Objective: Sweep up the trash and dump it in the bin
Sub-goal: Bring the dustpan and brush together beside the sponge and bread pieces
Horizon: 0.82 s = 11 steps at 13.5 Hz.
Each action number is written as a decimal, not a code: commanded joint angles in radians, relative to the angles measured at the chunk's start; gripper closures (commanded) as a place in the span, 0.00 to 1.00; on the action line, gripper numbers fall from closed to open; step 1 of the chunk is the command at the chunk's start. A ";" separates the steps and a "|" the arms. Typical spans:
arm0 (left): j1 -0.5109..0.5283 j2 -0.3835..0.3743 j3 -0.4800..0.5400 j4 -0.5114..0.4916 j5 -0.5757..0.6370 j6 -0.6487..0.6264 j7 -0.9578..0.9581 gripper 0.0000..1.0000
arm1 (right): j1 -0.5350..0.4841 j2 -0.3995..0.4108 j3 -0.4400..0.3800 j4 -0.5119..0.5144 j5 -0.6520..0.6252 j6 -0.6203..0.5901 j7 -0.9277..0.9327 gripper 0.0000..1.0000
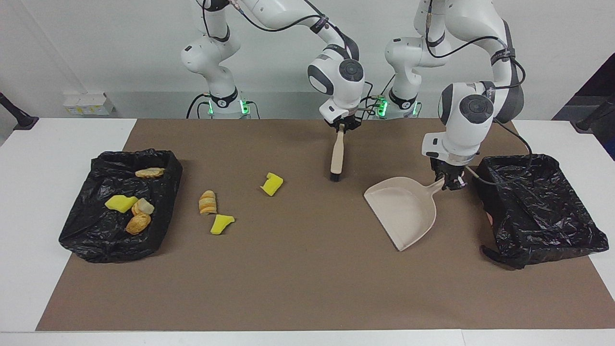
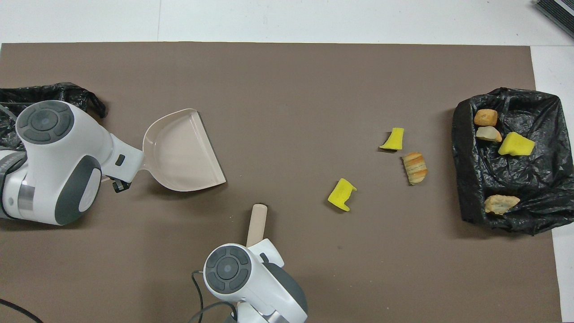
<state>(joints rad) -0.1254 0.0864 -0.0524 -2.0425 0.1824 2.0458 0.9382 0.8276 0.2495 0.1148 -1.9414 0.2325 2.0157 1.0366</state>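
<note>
Brown matting is covering the table I am working over, and I am taking the beige dustpan as my marker. My left gripper is clamping the dustpan's handle, jaws closed on it, with the pan held just above the mat. Just beside the dustpan, toward the left arm's end, a black-lined bin is sitting with nothing showing inside it. My right gripper is pinching the top of a beige brush, jaws shut on its handle; the brush is hanging bristles-down, nearer to the robots than the dustpan. Three pieces of loose trash are lying on the mat well apart from the dustpan, toward the right arm's end: two yellow chunks and a striped bread piece. Past them, a second black-lined bin is holding a yellow chunk and three tan bread-like scraps
</note>
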 commanded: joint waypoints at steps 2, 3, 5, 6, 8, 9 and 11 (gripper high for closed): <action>-0.016 -0.059 0.011 -0.071 -0.030 0.021 -0.030 1.00 | -0.082 -0.068 -0.014 0.091 -0.024 -0.185 -0.021 1.00; -0.016 -0.059 0.011 -0.071 -0.030 0.021 -0.030 1.00 | -0.117 -0.105 -0.014 0.091 -0.048 -0.207 -0.030 1.00; -0.036 -0.060 0.009 -0.071 -0.030 0.017 -0.030 1.00 | -0.206 -0.165 -0.012 0.091 -0.061 -0.247 -0.114 1.00; -0.075 -0.069 0.009 -0.073 -0.032 0.008 -0.035 1.00 | -0.246 -0.177 -0.014 0.091 -0.062 -0.258 -0.165 1.00; -0.161 -0.097 0.011 -0.099 -0.032 -0.013 -0.099 1.00 | -0.306 -0.177 -0.014 0.088 -0.117 -0.264 -0.243 1.00; -0.189 -0.100 0.012 -0.102 -0.032 -0.016 -0.104 1.00 | -0.345 -0.174 -0.012 0.081 -0.151 -0.265 -0.286 1.00; -0.229 -0.109 0.011 -0.111 -0.031 -0.012 -0.131 1.00 | -0.442 -0.176 -0.012 0.044 -0.211 -0.279 -0.431 1.00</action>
<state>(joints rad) -0.3233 0.0288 -0.0583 -2.1077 0.1598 2.0326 0.8264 0.4603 0.0799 0.0907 -1.8598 0.0668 1.7462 0.7153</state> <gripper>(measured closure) 0.687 0.744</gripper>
